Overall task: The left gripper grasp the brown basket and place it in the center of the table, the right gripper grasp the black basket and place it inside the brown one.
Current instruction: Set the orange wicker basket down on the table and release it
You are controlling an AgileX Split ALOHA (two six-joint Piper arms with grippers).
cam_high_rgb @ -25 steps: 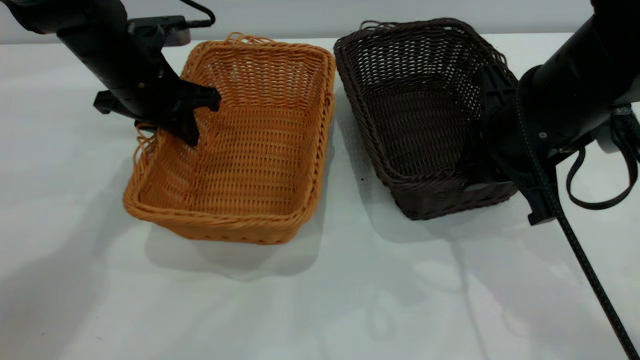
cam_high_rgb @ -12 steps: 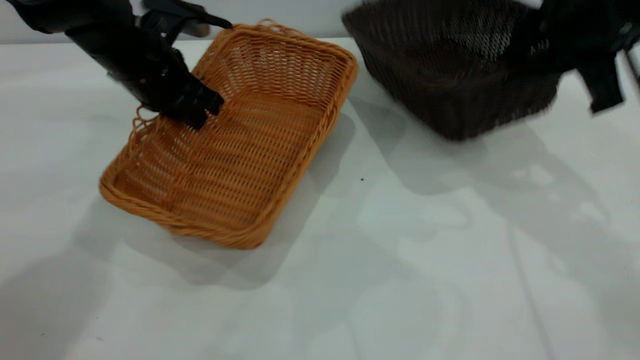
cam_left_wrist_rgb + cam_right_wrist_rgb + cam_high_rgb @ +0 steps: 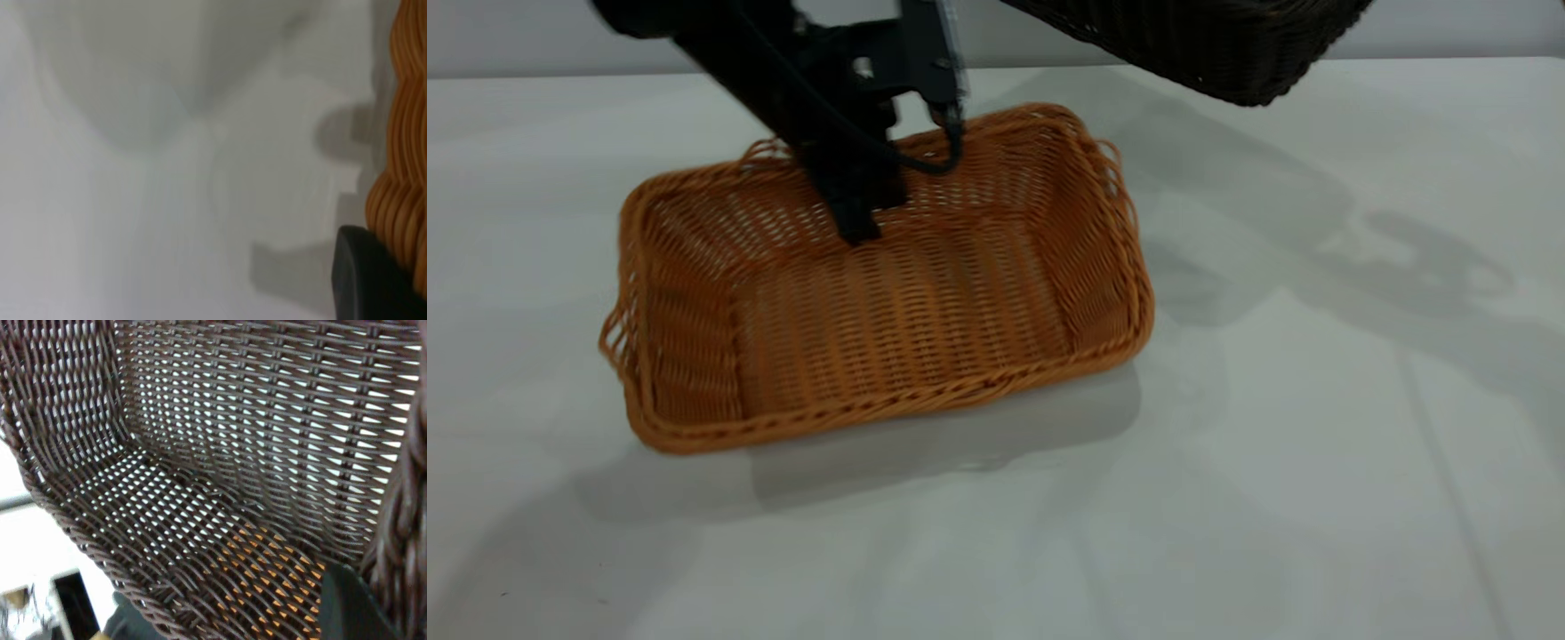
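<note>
1. Two baskets are all we count here, one brown and one black, on or over one pale table (image 3: 1316,444); nothing else lies on it that we can see.
2. Our brown basket (image 3: 889,302) rests on the table near its middle, long side toward the outside camera, its far edge seemingly raised a little. Loose strand loops stick out at its left end and its far right corner.
3. Our black basket (image 3: 1209,44) hangs in the air at the top of the outside view, above and to the right of the brown one, apart from it; only its underside and rim show there.
4. Our left gripper (image 3: 858,227) reaches down from the upper left onto the far long wall of the brown basket. One finger sits inside against the weave, and in the left wrist view a dark finger (image 3: 370,280) presses the outer wicker (image 3: 400,173), so we read it as clamped on that wall. A curled cable hangs beside the arm's box.
5. Our right gripper is out of the outside view. Its wrist camera looks into the black basket (image 3: 220,473), with a dark finger (image 3: 353,600) close against the rim; we take it to be holding that rim. Orange shows through the weave below.
</note>
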